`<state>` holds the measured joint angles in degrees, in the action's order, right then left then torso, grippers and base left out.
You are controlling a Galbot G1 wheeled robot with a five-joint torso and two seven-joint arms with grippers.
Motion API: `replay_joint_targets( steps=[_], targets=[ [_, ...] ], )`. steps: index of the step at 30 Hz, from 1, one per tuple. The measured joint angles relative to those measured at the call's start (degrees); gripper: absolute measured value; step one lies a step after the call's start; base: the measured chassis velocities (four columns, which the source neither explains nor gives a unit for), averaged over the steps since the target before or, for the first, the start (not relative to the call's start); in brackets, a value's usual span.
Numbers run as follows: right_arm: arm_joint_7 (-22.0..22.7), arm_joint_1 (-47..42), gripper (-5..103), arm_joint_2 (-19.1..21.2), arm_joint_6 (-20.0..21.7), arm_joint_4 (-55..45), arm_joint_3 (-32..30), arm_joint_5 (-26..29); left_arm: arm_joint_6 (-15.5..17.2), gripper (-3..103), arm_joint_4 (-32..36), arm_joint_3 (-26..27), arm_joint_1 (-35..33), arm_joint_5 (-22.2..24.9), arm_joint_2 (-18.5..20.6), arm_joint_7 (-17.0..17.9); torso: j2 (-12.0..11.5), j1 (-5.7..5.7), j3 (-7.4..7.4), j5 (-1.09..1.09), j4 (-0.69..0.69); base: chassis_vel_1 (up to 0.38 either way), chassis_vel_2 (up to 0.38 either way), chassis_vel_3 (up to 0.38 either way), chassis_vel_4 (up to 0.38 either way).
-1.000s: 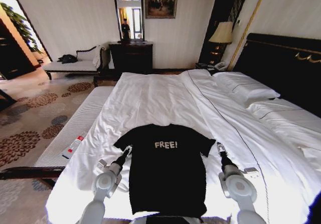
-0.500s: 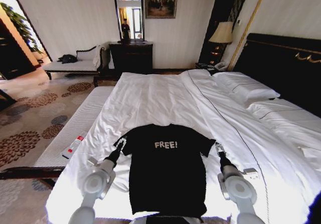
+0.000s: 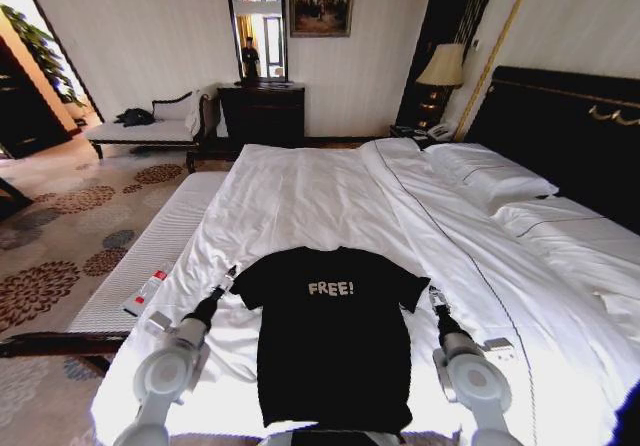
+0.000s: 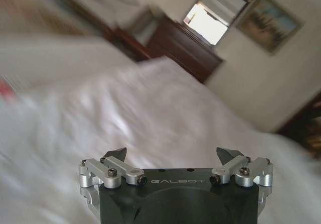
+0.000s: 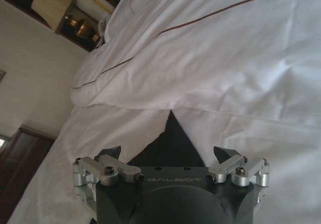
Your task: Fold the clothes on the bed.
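Observation:
The black T-shirt with white "FREE!" lettering lies flat, face up, on the near part of the bed. My left gripper hovers over white sheet just outside the shirt's left sleeve. In the left wrist view that gripper is open with only blurred sheet beyond its fingers. My right gripper sits at the outer edge of the right sleeve. It is open, and the tip of the black sleeve lies between its fingers, pointing away over the duvet.
A white-cushioned bench runs along the bed's left side with a small red-and-white object on it. Pillows and the dark headboard are at the right. A dresser stands at the far wall.
My left arm has swung outward to the left, off the shirt's left sleeve and over bare sheet. The right arm has barely shifted. The shirt lies as before.

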<state>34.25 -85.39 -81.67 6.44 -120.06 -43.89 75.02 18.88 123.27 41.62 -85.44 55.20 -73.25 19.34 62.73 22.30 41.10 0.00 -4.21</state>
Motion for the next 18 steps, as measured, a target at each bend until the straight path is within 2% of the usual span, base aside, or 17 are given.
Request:
replay_joint_targets(
  steps=[1, 5, 6, 8, 11, 18],
  targets=[
    [-0.48, 0.84, 100, 0.55, 0.21, 1.33, 0.0, 0.45, 0.01, 100, -0.63, 1.06, -0.4, -3.41, 0.31, 0.03, 0.0, 0.0, 0.0, 0.0, 0.01, 0.0, 0.0, 0.0, 0.0],
    [-2.31, 3.84, 100, 3.04, 0.87, 6.59, -0.6, 2.16, -0.01, 100, -2.18, 3.97, -1.15, -6.77, 0.47, 0.65, 0.0, 0.0, 0.0, 0.01, 0.02, 0.0, 0.0, 0.0, 0.0],
    [-2.31, 3.84, 100, 3.04, 0.87, 6.59, -0.6, 2.16, -0.01, 100, -2.18, 3.97, -1.15, -6.77, 0.47, 0.65, 0.0, 0.0, 0.0, 0.01, 0.02, 0.0, 0.0, 0.0, 0.0],
    [-3.8, 6.68, 100, 5.51, 1.5, 10.91, -0.72, 3.08, -0.03, 100, -2.51, 6.14, -1.34, -5.36, -0.14, 1.33, 0.0, 0.0, 0.0, 0.0, -0.02, 0.0, 0.0, 0.0, 0.0],
    [-5.42, 9.31, 100, 7.47, 1.9, 14.84, 0.21, 2.89, 0.0, 100, -2.15, 8.11, -1.53, -3.67, -0.78, 1.9, 0.0, 0.0, 0.01, 0.02, 0.01, 0.0, 0.0, 0.0, 0.0],
    [-11.45, 17.58, 100, 13.46, 1.96, 28.15, 3.58, -1.1, 0.61, 100, 0.04, 11.44, -1.97, -1.11, -1.39, 2.88, 0.0, 0.0, 0.01, 0.01, 0.01, 0.0, 0.0, 0.0, 0.0]
  ],
)
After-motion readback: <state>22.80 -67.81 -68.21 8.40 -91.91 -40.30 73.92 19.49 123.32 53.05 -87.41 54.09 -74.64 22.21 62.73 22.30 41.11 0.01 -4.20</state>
